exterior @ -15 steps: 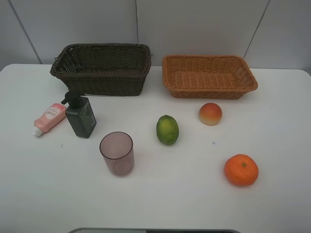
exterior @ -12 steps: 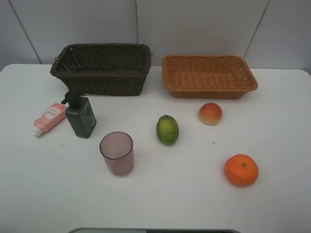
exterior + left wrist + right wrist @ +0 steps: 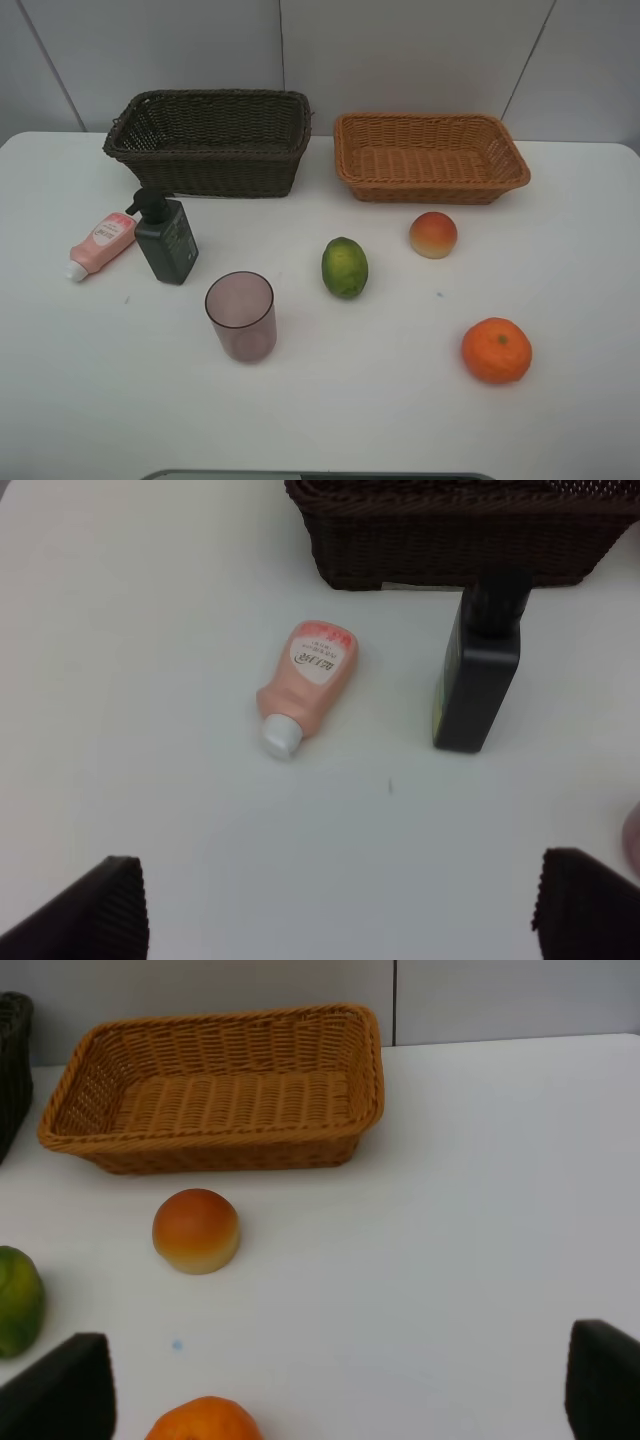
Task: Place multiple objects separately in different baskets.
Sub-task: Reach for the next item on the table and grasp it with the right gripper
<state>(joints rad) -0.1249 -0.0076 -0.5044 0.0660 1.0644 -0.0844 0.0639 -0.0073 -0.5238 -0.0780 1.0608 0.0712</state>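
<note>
On the white table a dark brown basket (image 3: 210, 140) stands at the back left and a light orange-tan basket (image 3: 428, 157) at the back right; both hold nothing. A pink tube (image 3: 100, 243) lies beside a dark green pump bottle (image 3: 166, 238). A translucent pinkish cup (image 3: 241, 315) stands upright. A green lime (image 3: 344, 267), a red-yellow peach (image 3: 433, 234) and an orange (image 3: 496, 350) lie to the right. No arm shows in the exterior high view. My left gripper (image 3: 340, 905) is open above the table near the tube (image 3: 305, 683) and bottle (image 3: 480, 670). My right gripper (image 3: 340, 1385) is open near the orange (image 3: 205, 1420), peach (image 3: 196, 1230) and lime (image 3: 18, 1300).
The table's front edge (image 3: 320, 474) meets a dark strip at the bottom. A grey panelled wall (image 3: 400, 50) rises behind the baskets.
</note>
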